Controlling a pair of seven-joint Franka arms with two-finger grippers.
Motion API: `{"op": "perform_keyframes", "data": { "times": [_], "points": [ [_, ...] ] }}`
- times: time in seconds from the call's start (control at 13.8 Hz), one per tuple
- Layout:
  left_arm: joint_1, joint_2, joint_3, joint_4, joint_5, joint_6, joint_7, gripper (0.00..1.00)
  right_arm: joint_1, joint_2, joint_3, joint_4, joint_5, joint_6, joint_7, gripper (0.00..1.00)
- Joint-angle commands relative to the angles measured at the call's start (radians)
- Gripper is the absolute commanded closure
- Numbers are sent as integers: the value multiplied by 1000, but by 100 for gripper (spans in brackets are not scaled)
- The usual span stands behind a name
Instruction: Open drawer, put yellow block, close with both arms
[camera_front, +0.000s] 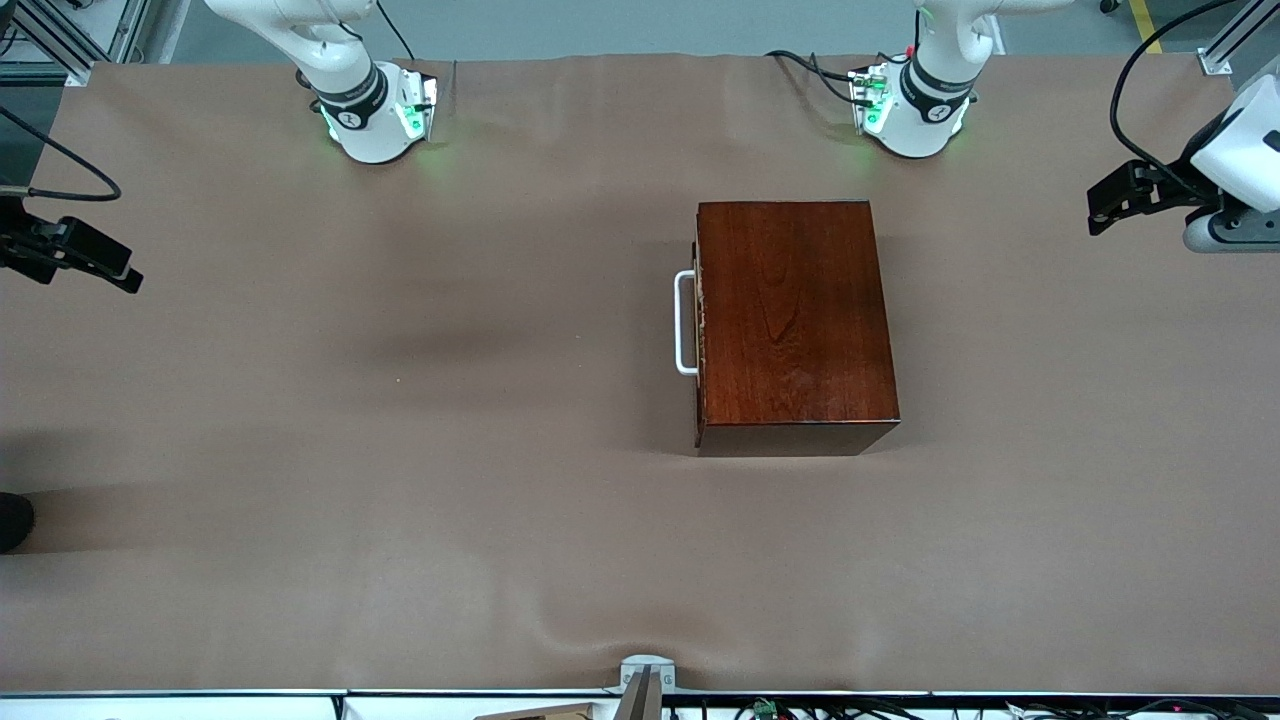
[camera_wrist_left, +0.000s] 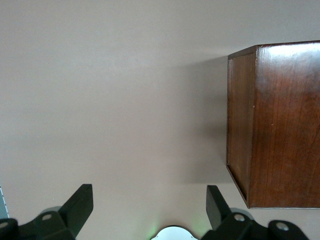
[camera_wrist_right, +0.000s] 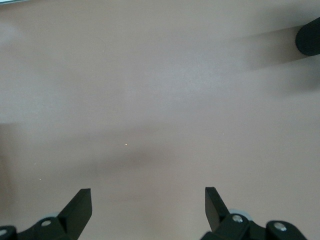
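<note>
Tabletop (camera_front: 400, 560): brown cover, wrinkled along the edge nearest the front camera.
Drawer (camera_front: 700, 320): shut inside the wooden box (camera_front: 795, 320); white handle (camera_front: 684, 322) faces the right arm's end.
Left claw (camera_front: 1105, 208): wide open, empty, over the left arm's end.
Right claw (camera_front: 125, 275): wide open, empty, over the right arm's end.

A glossy dark reddish-brown wooden box (camera_front: 793, 325) sits on the brown-covered table (camera_front: 350, 450), toward the left arm's end. Its drawer (camera_front: 699, 310) is closed, with the white U-shaped bar handle (camera_front: 684, 323) facing the right arm's end. The left arm's black two-finger gripper (camera_front: 1105, 211) hangs over the table's edge at its own end; the right arm's black gripper (camera_front: 120, 274) hangs over the other edge.
</note>
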Motion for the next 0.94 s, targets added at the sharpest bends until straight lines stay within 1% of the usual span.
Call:
{"op": "perform_keyframes", "data": {
  "times": [0.0,0.14,0.36,0.87],
  "points": [
    [7,15,-5,32,7,-10,0,0,10,-14,-3,-6,-9,-3,7,0],
    [25,19,-10,30,6,-12,3,0,10,-14,-3,-6,-10,-2,7,0],
    [25,26,-12,32,-20,-12,0,0,10,-14,-3,-6,-10,0,7,0],
    [25,17,-13,30,-21,-18,10,0,19,-14,-3,-6,-19,1,-5,0]
  ]
}}
